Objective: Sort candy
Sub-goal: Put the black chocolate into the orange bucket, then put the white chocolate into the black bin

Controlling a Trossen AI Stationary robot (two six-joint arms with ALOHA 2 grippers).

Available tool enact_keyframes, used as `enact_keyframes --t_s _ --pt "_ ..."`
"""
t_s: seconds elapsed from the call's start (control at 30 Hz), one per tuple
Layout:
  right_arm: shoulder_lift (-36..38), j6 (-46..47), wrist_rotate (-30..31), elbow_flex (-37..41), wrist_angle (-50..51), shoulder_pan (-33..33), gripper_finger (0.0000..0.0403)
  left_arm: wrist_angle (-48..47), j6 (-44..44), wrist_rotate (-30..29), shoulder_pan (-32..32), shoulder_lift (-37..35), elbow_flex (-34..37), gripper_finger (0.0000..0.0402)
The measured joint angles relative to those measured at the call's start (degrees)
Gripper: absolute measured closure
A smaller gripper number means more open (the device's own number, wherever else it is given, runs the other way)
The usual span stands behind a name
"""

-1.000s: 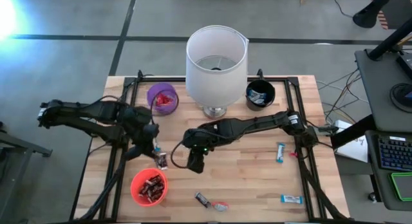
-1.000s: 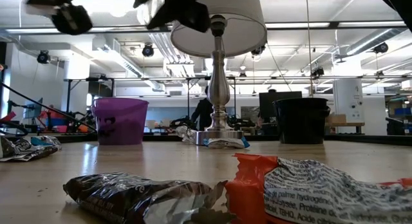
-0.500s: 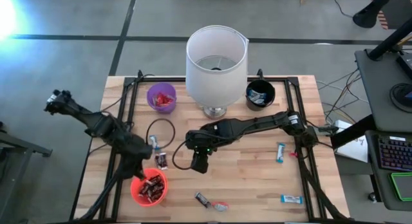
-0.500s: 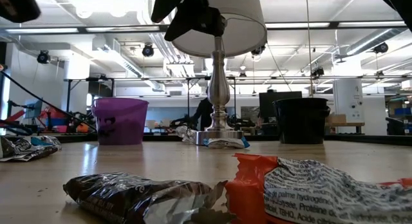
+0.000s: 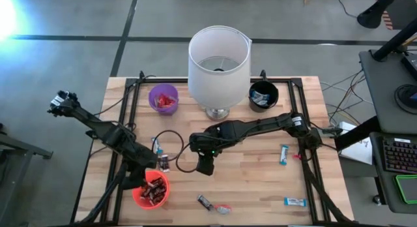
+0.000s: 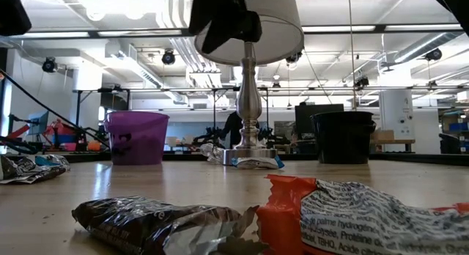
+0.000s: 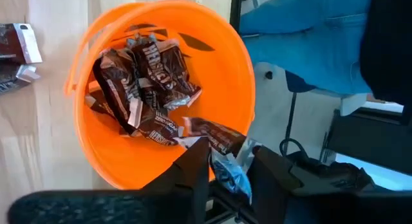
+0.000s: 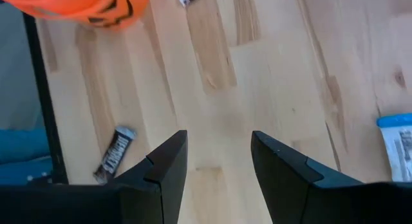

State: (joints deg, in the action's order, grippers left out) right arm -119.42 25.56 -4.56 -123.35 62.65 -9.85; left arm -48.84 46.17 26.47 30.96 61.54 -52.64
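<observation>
My left gripper (image 5: 147,175) hangs over the far rim of the orange cup (image 5: 151,190), shut on a brown candy bar (image 7: 215,136). The cup (image 7: 96,153) is partly filled with brown bars. My right gripper (image 5: 204,164) is open above bare wood at mid-table (image 8: 219,153). Loose candy lies flat on the table: a brown bar (image 5: 164,163) and a blue one (image 5: 156,145) beside the left gripper, a brown (image 5: 205,201) and a red one (image 5: 223,209) near the near edge, and two blue ones (image 5: 284,154) (image 5: 294,201) on the right. My left gripper pinches the brown candy bar between its two fingers by the crumpled wrapper end (image 7: 230,174). It comes from above. The bar is lifted clear, and its free end (image 7: 188,125) reaches out over the pile inside the orange cup.
A table lamp (image 5: 219,64) stands at the far middle. To its left is a purple cup (image 5: 164,98) holding red candy, and to its right a black cup (image 5: 263,95) holding blue candy. A cable loop (image 5: 171,149) lies between the grippers. Black frame rails (image 5: 128,116) run along both table sides.
My left gripper has moved from the loose candy at left mid-table toward the near edge and now hangs over the orange cup. The arm has swung out toward the table's left. The blue bar it covered now shows.
</observation>
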Motion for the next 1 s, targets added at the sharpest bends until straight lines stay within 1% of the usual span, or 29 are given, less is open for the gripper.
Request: enact_keyframes --t_s 0.2,0.33,0.5,0.63,0.8,0.9,1.0 --pt "0.0 -0.07 0.02 0.0 0.71 0.0 0.0241 0.01 -0.48 -0.17 0.0 0.04 0.0 0.0276" --pt "0.0 -0.09 0.02 0.0 0.54 0.0 0.0241 0.02 -0.8 -0.74 -0.02 -0.83 0.0 0.0249" --pt "0.0 -0.42 0.08 0.02 -0.17 0.22 0.0241 -0.44 -2.84 -4.09 -0.02 -2.49 -0.03 0.0228" --pt "-0.1 -1.46 0.26 0.04 -2.25 0.7 0.0241 -5.43 -4.15 -11.42 -0.02 -4.27 -0.04 0.0226" --pt "-0.75 -2.28 1.7 0.09 -5.35 1.45 0.0241 -16.76 -3.8 -25.86 -0.02 -5.35 -0.04 0.023" --pt "-0.98 -2.29 3.66 0.13 -6.11 1.98 0.0241 -20.51 -1.08 -34.67 -0.05 -5.4 -0.04 0.0232" --pt "-1.31 -1.95 4.92 0.13 -6.12 2.6 0.0241 -20.72 3.82 -40.55 -0.14 -5.4 -0.02 0.0233"
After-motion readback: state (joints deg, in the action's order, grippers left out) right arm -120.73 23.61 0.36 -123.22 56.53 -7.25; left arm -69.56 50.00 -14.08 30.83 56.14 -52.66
